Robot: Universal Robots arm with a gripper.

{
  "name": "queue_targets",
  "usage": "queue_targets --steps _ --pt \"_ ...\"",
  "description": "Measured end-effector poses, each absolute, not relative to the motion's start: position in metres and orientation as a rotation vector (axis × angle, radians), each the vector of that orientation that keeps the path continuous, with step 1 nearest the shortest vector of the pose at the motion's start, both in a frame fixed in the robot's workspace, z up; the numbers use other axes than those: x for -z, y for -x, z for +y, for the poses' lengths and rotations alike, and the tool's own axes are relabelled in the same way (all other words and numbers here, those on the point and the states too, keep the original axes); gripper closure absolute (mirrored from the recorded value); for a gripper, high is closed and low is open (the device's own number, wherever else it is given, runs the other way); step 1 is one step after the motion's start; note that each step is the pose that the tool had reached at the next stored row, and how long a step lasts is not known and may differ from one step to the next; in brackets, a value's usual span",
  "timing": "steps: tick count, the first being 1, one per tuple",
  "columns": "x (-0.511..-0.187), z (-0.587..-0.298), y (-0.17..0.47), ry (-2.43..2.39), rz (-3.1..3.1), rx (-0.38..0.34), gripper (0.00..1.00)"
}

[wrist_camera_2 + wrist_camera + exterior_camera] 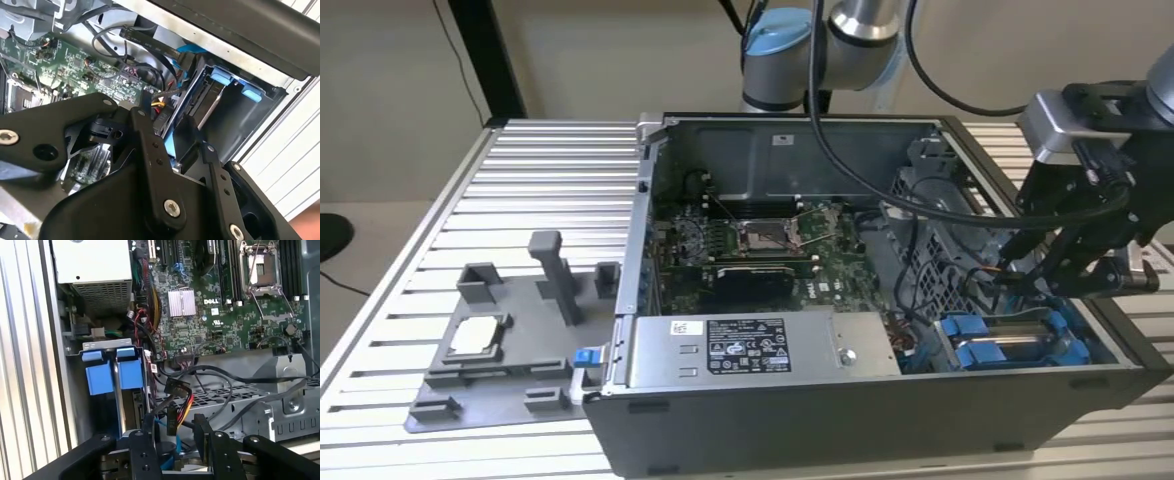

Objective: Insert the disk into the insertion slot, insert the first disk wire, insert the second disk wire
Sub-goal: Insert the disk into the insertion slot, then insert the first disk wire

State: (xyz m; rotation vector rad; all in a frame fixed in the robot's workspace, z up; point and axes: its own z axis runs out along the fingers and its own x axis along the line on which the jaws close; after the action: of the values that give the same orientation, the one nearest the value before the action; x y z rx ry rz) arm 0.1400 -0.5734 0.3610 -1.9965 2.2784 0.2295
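Observation:
The disk's blue carrier (987,345) (120,375) sits down in the insertion slot (947,290) (220,115), the grey perforated bay at the open computer case's corner on the exterior view's right; most of the disk is hidden in the bay. My gripper (1017,288) (172,440) (175,145) hangs inside the case just beside that bay, open. A black wire connector (172,415) (162,117) with red, yellow and orange leads lies between and just beyond its fingertips; no contact shows. A thin blue cable (177,445) runs by it.
A grey power supply box (747,345) with a white sticker lies along the case's near side. The green motherboard (761,235) with its silver socket fills the middle. Loose black cables (225,385) cross over the metal beside the bay. A grey fixture (507,330) stands on the ribbed table at the exterior view's left.

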Motion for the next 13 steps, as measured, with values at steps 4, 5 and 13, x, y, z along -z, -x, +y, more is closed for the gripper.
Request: queue_targets --steps 4,5,13 --pt "-0.3601 -0.5743 -0.1399 1.992 2.282 -0.229 0.0" --pt "-0.3601 -0.5748 -0.1398 1.992 2.282 -0.229 0.0" --pt "-0.3599 -0.5784 -0.1344 1.998 2.277 -0.23 0.0"
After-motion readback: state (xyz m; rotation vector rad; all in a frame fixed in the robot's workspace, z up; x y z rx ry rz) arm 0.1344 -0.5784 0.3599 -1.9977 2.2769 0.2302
